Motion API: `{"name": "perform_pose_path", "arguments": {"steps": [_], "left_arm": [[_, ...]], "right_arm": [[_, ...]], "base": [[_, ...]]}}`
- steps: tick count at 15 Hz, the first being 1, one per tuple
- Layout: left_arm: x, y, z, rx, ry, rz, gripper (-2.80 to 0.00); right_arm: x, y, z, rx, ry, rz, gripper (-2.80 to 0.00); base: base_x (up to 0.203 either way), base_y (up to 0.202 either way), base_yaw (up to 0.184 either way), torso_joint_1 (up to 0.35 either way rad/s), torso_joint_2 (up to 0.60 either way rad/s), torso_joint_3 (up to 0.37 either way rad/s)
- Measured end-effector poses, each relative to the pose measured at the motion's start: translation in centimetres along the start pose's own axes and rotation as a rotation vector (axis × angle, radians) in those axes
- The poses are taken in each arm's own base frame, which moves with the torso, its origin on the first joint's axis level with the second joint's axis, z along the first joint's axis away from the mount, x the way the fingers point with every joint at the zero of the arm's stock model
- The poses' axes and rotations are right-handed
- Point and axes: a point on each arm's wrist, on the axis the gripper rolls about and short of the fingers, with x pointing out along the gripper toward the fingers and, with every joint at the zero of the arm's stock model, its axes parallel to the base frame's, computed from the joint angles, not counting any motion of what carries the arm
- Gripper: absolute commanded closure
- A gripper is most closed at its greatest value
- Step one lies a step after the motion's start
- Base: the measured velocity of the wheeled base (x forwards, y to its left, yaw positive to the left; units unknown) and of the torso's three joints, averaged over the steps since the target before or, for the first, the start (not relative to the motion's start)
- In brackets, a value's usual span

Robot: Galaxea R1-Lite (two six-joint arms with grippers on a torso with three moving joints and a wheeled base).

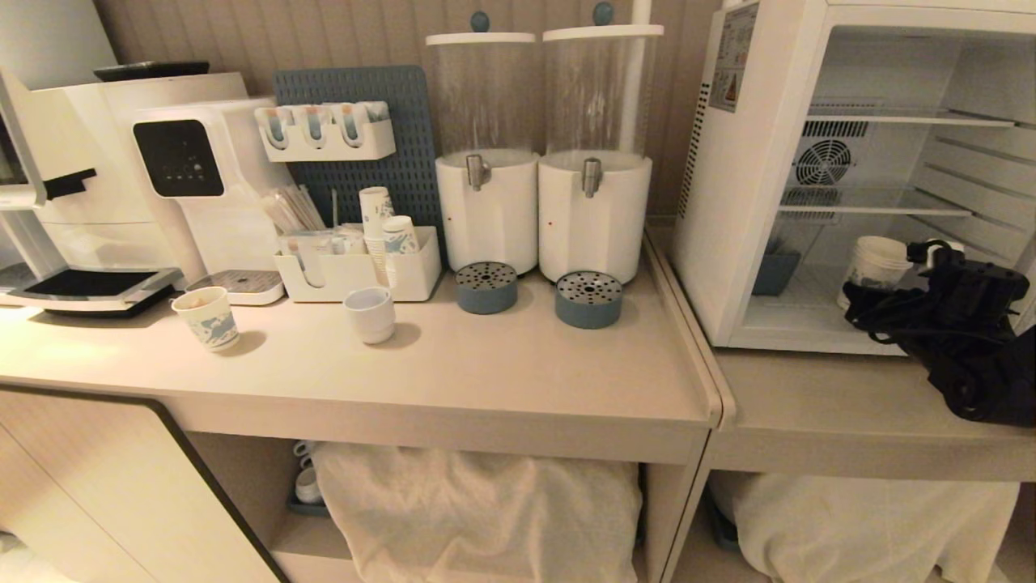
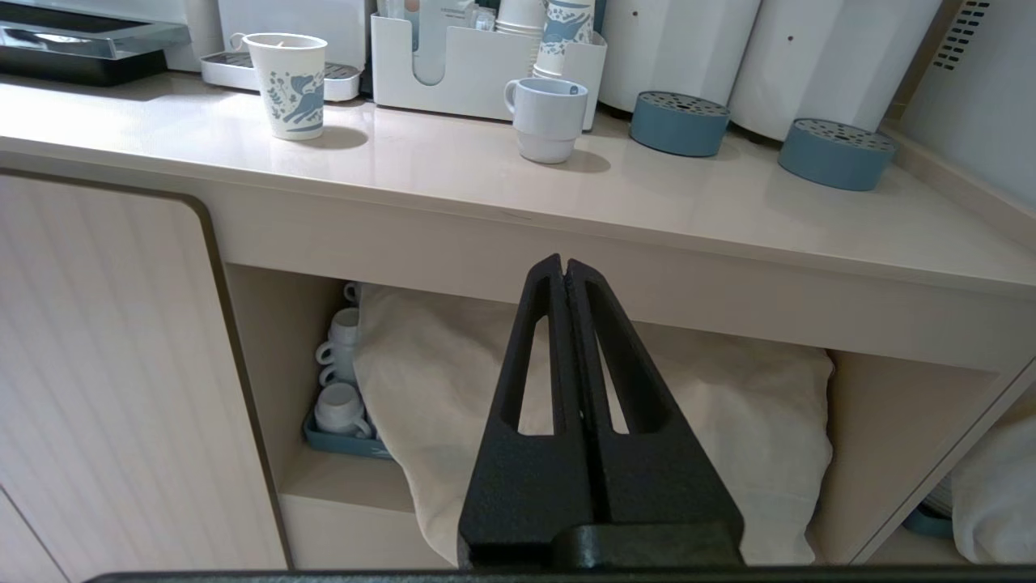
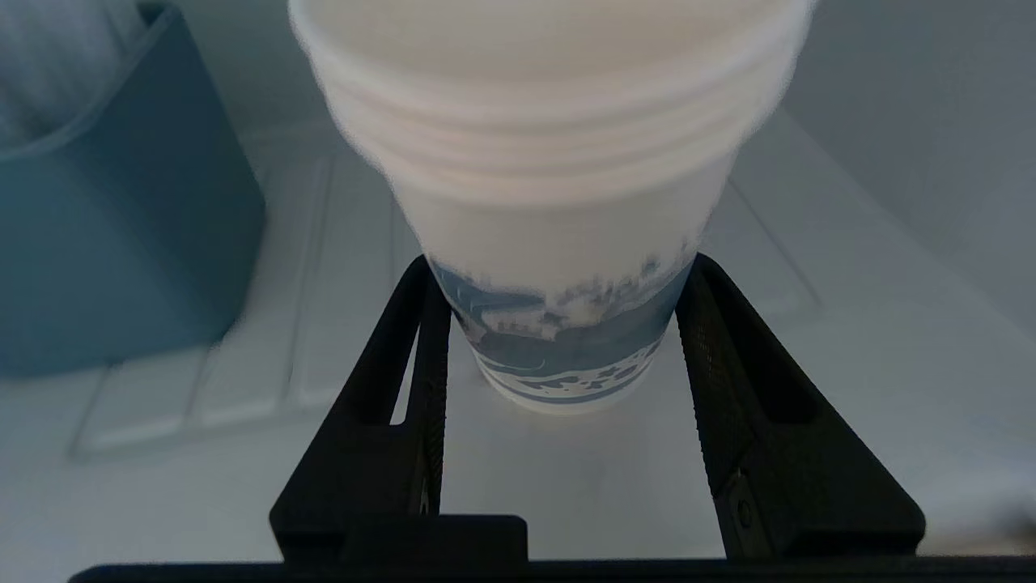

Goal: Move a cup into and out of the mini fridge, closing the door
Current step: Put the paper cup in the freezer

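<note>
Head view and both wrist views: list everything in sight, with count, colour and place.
cup: one, white with blue print, on fridge floor.
mini fridge: one, white, door open, right counter.
blue bin: one, inside fridge beside cup.
drink dispensers: two, clear on white bases, counter back.
short printed cup: one, left counter.
plain white cup: one, mid counter.
coffee machine: one, white, far left.
left gripper: shut, below counter edge.
right gripper: black, straddling the cup's base.

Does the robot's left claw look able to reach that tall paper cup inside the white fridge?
Probably not: the left gripper hangs shut below the counter, far from the fridge, where the right gripper already clasps the cup.
</note>
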Motion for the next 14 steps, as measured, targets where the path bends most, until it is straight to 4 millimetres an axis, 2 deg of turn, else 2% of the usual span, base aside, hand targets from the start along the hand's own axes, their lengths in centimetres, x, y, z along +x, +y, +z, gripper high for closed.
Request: {"name": "perform_pose_path", "arguments": {"steps": [4,9,10,14], "left_arm": [[0.0,0.0,0.0,0.000,0.000,0.000,0.00],[0.0,0.0,0.0,0.001,0.001,-0.001,0.00],[0.0,0.0,0.0,0.000,0.000,-0.001,0.00],[0.0,0.0,0.0,0.000,0.000,0.000,0.00]], "right_arm": [[1.3,0.2,0.3,-0.005,0.017,0.007,0.00],[1.2,0.3,-0.7,-0.006,0.044,0.007,0.00],[1.1,0.3,-0.9,-0.006,0.052,0.008,-2.80],[0.8,0.3,-1.5,-0.005,0.086,0.016,-2.80]], "base": [[0.000,0.000,0.000,0.000,0.00,0.000],[0.000,0.000,0.000,0.000,0.00,0.000],[0.000,0.000,0.000,0.000,0.00,0.000],[0.000,0.000,0.000,0.000,0.00,0.000]]}}
